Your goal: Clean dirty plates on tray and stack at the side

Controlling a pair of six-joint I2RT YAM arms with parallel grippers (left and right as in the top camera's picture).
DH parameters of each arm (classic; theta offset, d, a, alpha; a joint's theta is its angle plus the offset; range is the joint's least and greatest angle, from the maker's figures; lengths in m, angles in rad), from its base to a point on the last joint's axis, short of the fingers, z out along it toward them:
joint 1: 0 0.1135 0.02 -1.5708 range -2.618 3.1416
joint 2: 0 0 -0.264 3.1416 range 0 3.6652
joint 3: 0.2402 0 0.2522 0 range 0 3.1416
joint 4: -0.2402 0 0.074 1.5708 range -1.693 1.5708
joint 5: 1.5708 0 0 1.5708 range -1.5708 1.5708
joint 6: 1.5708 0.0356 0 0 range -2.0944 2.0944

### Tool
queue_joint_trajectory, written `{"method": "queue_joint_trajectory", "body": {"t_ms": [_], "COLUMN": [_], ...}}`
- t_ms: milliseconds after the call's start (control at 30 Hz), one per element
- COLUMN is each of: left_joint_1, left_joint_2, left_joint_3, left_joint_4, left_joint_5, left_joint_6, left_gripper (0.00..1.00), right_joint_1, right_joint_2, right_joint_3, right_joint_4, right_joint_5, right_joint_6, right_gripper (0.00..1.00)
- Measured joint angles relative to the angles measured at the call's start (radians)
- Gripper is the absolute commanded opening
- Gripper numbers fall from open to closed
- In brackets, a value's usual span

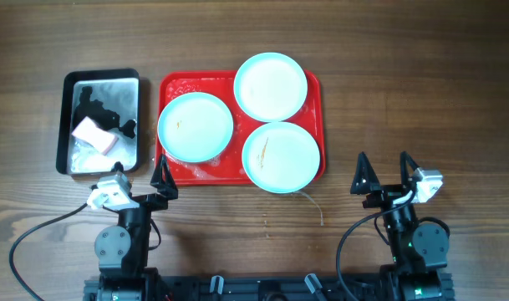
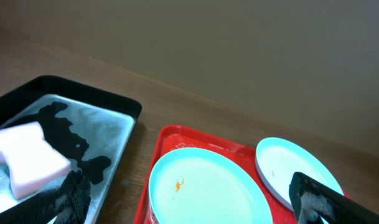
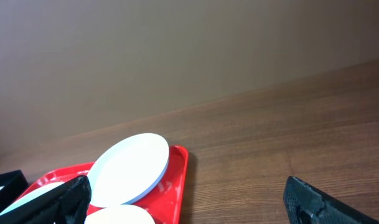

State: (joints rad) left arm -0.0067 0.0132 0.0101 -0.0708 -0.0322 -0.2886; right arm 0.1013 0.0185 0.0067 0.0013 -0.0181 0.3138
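Three pale turquoise plates lie on the red tray (image 1: 206, 172): one at the left (image 1: 195, 126) with a small orange speck, one at the back right (image 1: 271, 86), one at the front right (image 1: 281, 156) with brownish streaks. My left gripper (image 1: 141, 174) stands open near the tray's front left corner, nothing between its fingers. In the left wrist view the speckled plate (image 2: 208, 190) lies just ahead of the open gripper (image 2: 192, 202). My right gripper (image 1: 384, 171) is open over bare table, right of the tray. The right wrist view shows the back plate (image 3: 130, 168) on the tray (image 3: 178, 180).
A black-rimmed silver metal tray (image 1: 101, 75) stands left of the red tray, with a pinkish white sponge (image 1: 94, 134) in it. The sponge (image 2: 27, 158) also shows in the left wrist view. A thin pale thread (image 1: 314, 205) lies on the wooden table by the tray's front right corner.
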Motion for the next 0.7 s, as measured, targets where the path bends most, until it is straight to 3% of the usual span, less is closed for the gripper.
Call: {"method": "queue_joint_trajectory", "body": {"t_ms": [567, 700], "left_joint_1": [0.000, 0.000], "left_joint_2": [0.000, 0.003], "left_joint_3": [0.001, 0.058], "left_joint_4": [0.045, -0.006], "left_joint_5": [0.000, 0.016], "left_joint_6": [0.000, 0.000], "left_gripper": [1.00, 1.00], "right_joint_1": [0.000, 0.000], "right_joint_2": [0.000, 0.000], "right_joint_3": [0.000, 0.027], "right_joint_4": [0.008, 0.007], "right_joint_5": [-0.032, -0.099], "right_joint_6": [0.000, -0.030], "right_gripper": [0.99, 1.00]}}
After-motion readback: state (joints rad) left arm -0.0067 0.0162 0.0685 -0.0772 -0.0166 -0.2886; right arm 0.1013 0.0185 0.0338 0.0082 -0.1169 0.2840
